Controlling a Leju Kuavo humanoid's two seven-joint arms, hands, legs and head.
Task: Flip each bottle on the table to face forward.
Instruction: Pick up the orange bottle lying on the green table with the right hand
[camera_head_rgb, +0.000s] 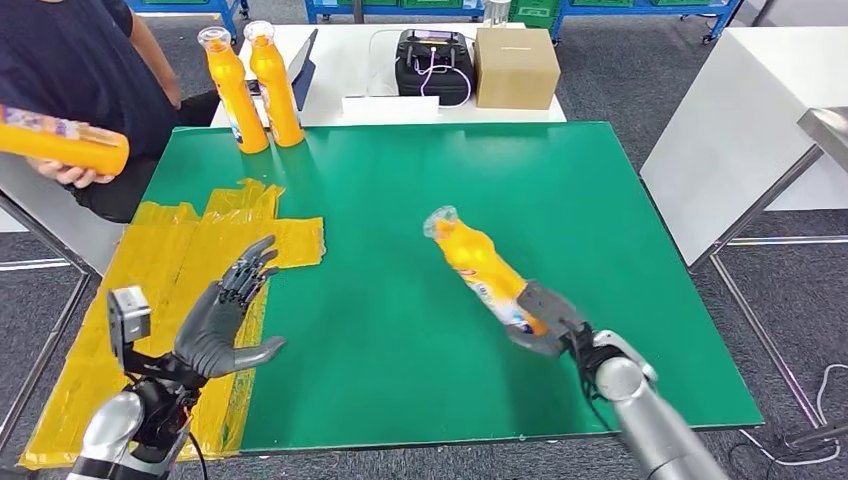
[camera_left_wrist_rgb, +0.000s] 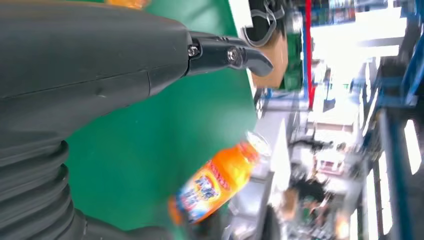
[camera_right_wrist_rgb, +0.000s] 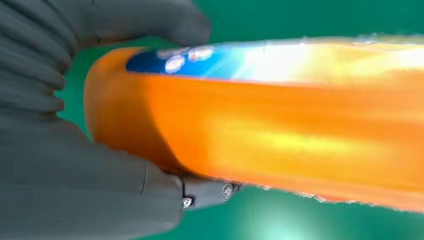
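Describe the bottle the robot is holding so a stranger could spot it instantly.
Start at the green mat and look toward its near right part. There the right hand grips an orange bottle by its base. Unlike the two upright bottles at the far left edge, it is tilted.

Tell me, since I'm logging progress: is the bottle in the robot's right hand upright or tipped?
Tipped. The bottle slants over the green table, cap end up and away from the robot, its base gripped by the right hand.
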